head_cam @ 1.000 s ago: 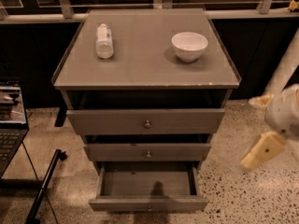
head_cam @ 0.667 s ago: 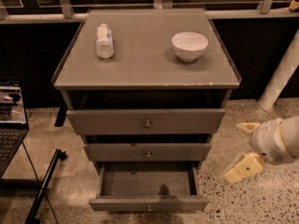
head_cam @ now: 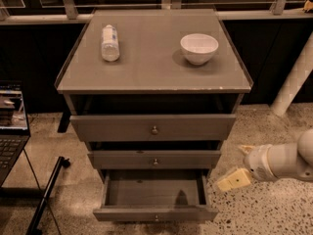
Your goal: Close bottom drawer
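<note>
The grey cabinet (head_cam: 154, 77) has three drawers. The bottom drawer (head_cam: 155, 213) is pulled far out, its slim front low in view with a small round knob at centre; its inside looks empty. The middle drawer (head_cam: 154, 159) and the top drawer (head_cam: 152, 127) stick out a little. My gripper (head_cam: 238, 165) is at the right of the cabinet, beside the bottom drawer's right side and a little above its front, apart from it. Its two pale fingers (head_cam: 234, 179) are spread and hold nothing.
A plastic bottle (head_cam: 110, 43) lies on the cabinet top at the left and a white bowl (head_cam: 199, 48) stands at the right. A laptop (head_cam: 11, 126) and a black stand leg (head_cam: 46, 196) are at the left. A white pole (head_cam: 293, 80) leans at the right.
My gripper has moved down and to the left, closer to the right side of the bottom drawer. The drawers have not moved.
</note>
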You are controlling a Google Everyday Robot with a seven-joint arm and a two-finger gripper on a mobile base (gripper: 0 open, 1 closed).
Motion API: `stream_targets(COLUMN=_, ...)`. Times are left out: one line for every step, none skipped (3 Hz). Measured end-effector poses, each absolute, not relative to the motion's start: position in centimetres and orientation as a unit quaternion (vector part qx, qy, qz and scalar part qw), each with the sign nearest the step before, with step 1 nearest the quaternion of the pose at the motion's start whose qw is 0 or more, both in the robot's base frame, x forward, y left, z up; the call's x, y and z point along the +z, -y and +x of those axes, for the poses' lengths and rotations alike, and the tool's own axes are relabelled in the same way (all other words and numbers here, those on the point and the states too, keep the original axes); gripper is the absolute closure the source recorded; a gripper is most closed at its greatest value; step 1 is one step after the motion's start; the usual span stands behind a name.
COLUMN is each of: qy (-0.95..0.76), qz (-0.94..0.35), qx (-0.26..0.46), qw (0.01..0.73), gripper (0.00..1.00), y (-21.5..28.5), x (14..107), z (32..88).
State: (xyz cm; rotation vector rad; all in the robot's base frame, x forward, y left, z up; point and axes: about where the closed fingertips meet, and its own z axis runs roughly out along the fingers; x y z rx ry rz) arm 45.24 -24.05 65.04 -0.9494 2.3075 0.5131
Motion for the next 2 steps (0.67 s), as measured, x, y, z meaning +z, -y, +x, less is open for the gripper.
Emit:
stream_targets(qy=-0.867, qz=-0.355, qx=0.192, qw=0.294, gripper=0.18, y=23.97, x=64.94, z=45.44)
stream_targets(qy=-0.866, qz=-0.356, qx=0.193, qw=0.294, gripper=0.41, y=23.92, x=65.03, z=45.38)
